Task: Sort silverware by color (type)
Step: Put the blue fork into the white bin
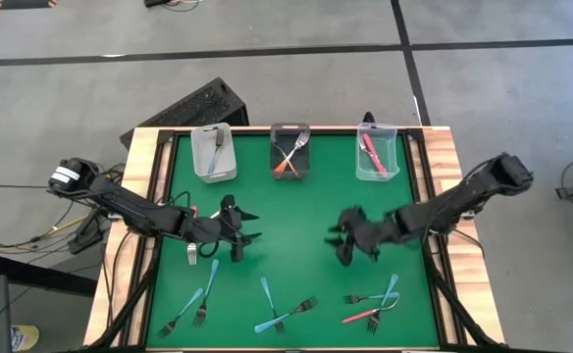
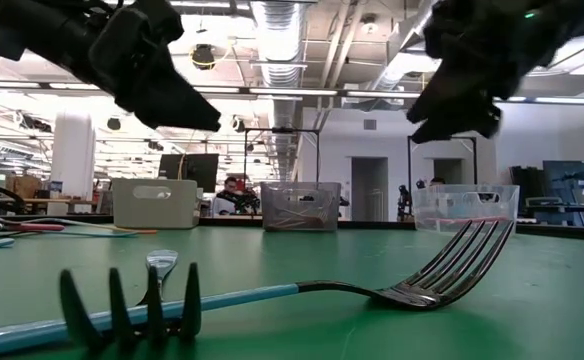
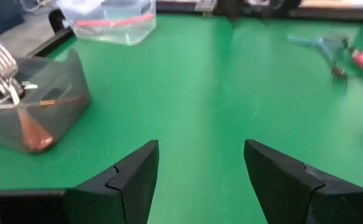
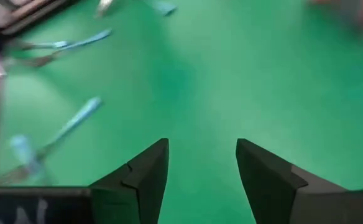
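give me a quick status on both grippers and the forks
Left gripper open, empty, mid-table. Right gripper open, empty, mid-table. Loose forks along near edge; some already in the three bins. Nothing blocking.

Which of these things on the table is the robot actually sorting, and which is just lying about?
Part of the job:
- loose forks on the green mat
- forks already sorted
- three bins
- left gripper and right gripper, both open and empty

Just there:
- dark keyboard-like thing behind the table
- cables on the floor
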Tool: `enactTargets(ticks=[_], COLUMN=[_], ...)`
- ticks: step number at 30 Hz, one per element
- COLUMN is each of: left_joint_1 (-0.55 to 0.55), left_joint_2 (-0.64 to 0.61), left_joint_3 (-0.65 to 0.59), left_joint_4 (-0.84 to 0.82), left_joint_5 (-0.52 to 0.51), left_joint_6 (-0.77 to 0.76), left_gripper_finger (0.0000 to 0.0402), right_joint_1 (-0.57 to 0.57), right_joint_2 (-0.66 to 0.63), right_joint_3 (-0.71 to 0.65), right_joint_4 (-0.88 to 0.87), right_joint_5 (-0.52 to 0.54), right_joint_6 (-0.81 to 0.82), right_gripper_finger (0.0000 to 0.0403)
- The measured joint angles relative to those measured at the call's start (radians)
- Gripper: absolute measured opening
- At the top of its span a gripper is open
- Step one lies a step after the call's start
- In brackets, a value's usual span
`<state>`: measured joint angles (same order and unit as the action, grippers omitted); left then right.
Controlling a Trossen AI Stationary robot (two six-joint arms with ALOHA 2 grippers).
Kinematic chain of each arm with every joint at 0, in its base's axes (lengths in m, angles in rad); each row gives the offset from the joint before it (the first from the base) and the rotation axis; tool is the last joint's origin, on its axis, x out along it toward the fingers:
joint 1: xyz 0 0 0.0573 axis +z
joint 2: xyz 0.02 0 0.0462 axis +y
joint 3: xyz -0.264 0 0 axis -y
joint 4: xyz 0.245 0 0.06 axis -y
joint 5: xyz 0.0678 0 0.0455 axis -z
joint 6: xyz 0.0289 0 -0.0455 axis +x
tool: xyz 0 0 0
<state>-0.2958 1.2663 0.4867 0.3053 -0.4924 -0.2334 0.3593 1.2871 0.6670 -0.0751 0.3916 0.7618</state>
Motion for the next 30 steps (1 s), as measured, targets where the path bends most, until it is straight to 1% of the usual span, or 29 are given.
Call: enactTargets(ticks=[4,8,11,16,22,25,28,30], left_joint_1=[0.000,0.000,0.000,0.000,0.000,0.000,0.000,0.000], left_joint_2=[0.000,0.000,0.000,0.000,0.000,0.000,0.000,0.000], left_joint_3=[0.000,0.000,0.000,0.000,-0.001,0.000,-0.001,-0.001], left_joint_4=[0.011,0.011,0.013,0.027,0.032,0.029,0.023,0.023], left_joint_5=[0.015,0.016,0.015,0.015,0.014,0.015,0.015,0.015], left_joint_6=[-0.015,-0.016,-0.016,0.004,0.026,0.027,0.027,0.027], left_gripper_finger=[0.0224,0.0224,0.0224,0.0224,0.0224,0.0224,0.0224,0.0224], right_joint_1=[0.123,0.209,0.246,0.263,0.238,0.224,0.210,0.199], right_joint_2=[0.107,0.213,0.283,0.396,0.510,0.555,0.589,0.612], right_joint_3=[0.001,0.002,0.028,0.111,0.209,0.243,0.274,0.294], right_joint_4=[0.143,0.247,0.242,0.244,0.240,0.236,0.230,0.229], right_joint_5=[-0.001,-0.013,-0.028,-0.112,-0.204,-0.268,-0.327,-0.361], right_joint_6=[0.245,0.450,0.545,0.576,0.558,0.568,0.571,0.564], right_gripper_finger=[0.0210,0.0210,0.0210,0.0210,0.0210,0.0208,0.0197,0.0177])
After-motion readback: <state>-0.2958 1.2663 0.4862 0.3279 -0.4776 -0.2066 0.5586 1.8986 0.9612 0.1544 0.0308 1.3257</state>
